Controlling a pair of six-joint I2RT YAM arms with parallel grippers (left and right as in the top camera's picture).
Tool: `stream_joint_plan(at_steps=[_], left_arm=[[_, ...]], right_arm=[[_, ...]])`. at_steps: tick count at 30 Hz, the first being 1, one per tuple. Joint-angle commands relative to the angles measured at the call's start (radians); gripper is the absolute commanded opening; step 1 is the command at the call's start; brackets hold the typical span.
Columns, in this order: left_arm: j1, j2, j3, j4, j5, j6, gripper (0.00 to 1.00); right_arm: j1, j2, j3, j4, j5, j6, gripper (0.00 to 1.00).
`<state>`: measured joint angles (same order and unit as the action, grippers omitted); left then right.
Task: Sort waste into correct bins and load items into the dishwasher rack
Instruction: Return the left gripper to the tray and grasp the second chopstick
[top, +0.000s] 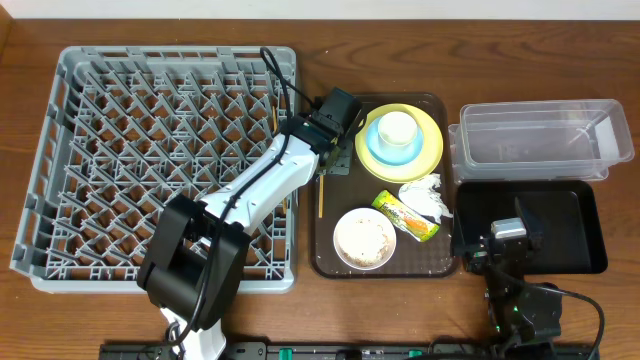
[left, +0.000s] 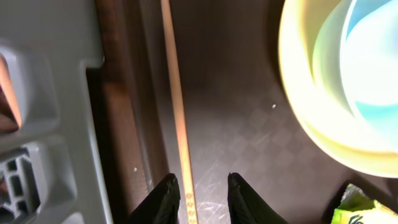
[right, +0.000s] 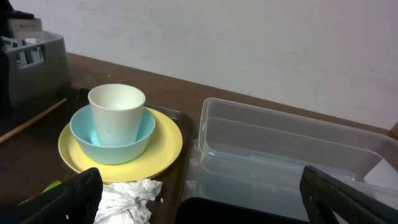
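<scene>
Overhead: left arm (top: 260, 185) stretches across the dishwasher rack (top: 60, 60), left gripper (top: 332, 158) over the chopstick (top: 322, 192) on the brown tray (top: 330, 240). Left wrist: jaws parted, straddling it. Right wrist: right gripper (right: 200, 180) spread wide, empty, facing the clear tub (right: 280, 143).

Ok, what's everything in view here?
rack: one, grey, left
brown tray: one, middle
plate: one, yellow, brown tray's far end
blue bowl: one, on plate
cup: one, white, in blue bowl
white bowl: one, brown tray's near end
scraps: some, beige, in white bowl
wrapper: one, green-yellow, on brown tray
napkin: one, white, beside wrapper
chopsticks: two seen, wooden, one at brown tray's left edge, one in rack
tub: one, clear, far right
black tray: one, near right
left gripper: open, astride chopstick
right gripper: open, over black tray
</scene>
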<state>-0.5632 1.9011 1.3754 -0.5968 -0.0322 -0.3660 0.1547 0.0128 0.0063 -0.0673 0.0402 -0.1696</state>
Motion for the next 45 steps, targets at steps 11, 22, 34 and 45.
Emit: stream_joint_plan(at_steps=[11, 22, 34, 45], left_arm=[[0.001, 0.042, -0.033, 0.039, -0.036, 0.017, 0.29], [0.001, 0.056, -0.033, 0.061, -0.039, 0.037, 0.28], [0.001, 0.085, -0.033, 0.068, -0.066, 0.048, 0.24], [0.001, 0.159, -0.033, 0.068, -0.064, 0.047, 0.25]], right_arm=[[0.000, -0.003, -0.001, -0.004, 0.000, -0.004, 0.99], [0.000, -0.003, -0.001, -0.004, 0.000, -0.003, 0.99], [0.000, -0.003, -0.001, -0.004, 0.000, -0.003, 0.99], [0.000, -0.003, -0.001, -0.004, 0.000, -0.003, 0.99]])
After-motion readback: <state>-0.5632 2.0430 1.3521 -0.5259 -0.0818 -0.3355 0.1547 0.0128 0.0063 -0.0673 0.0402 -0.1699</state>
